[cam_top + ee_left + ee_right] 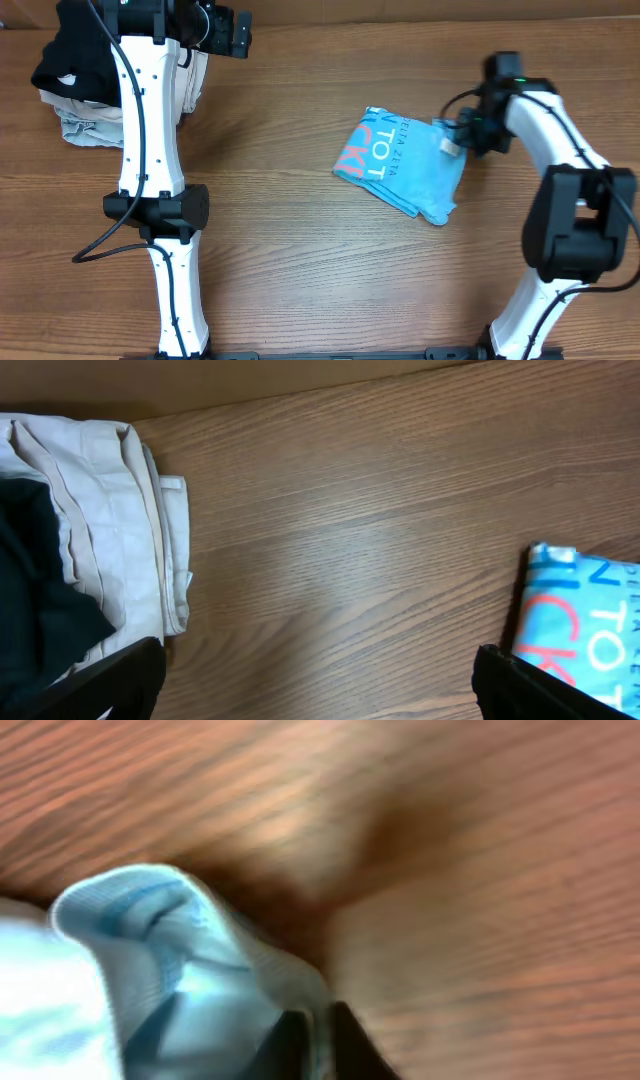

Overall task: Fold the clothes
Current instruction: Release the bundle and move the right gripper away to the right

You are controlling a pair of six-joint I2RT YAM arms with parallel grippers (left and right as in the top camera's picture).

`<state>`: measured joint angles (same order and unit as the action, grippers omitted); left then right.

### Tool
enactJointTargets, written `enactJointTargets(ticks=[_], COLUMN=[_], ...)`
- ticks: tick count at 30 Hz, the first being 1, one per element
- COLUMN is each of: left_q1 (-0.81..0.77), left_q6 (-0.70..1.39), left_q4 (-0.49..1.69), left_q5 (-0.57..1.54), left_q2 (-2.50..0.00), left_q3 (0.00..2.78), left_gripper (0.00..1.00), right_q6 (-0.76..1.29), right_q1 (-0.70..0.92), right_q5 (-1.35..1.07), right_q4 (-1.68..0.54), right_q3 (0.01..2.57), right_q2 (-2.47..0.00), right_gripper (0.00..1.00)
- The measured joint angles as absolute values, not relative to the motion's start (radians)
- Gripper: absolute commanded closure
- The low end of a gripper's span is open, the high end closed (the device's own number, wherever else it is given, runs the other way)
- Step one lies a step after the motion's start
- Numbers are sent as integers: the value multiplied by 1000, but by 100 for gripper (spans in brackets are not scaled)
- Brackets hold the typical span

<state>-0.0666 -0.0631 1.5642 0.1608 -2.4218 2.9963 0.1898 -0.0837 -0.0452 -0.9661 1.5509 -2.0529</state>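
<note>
The sky-blue T-shirt (405,165) lies folded into a compact bundle right of the table's middle, with white and pink lettering on top. My right gripper (458,135) is at its far right corner, shut on a fold of the blue cloth (200,990), which runs between the two dark fingers (318,1040). The shirt's left edge also shows in the left wrist view (585,615). My left gripper (320,680) is open and empty, held above bare wood at the far left of the table (225,35).
A stack of folded garments sits at the far left corner: a black one (70,55) on top of beige ones (90,125). They also show in the left wrist view (95,530). The left arm's white links (150,150) stretch down the table's left side.
</note>
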Motion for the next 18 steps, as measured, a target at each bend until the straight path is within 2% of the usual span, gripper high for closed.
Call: enactJointTargets(ticks=[2, 5, 9, 15, 18], left_q1=[-67, -67, -76, -162, -245], left_q6=[-63, -63, -90, -196, -268], left_q4=[1564, 1565, 1579, 1616, 1638], left_q5=[161, 169, 229, 294, 330], left_q2=[-2422, -2422, -2422, -2432, -2468], left_q3=[2996, 2996, 2996, 2996, 2996], left_gripper=[0, 0, 0, 0, 0], right_q6=[179, 139, 88, 61, 55], right_q1=[-132, -183, -198, -226, -261], right_q5=[-96, -166, -298, -369, -382], right_q4=[-1000, -1050, -1105, -1129, -1131], right_q3=[1551, 1551, 1550, 1576, 1589], right_q2=[-2053, -2053, -2053, -2041, -2009], right_gripper=[47, 37, 27, 10, 8])
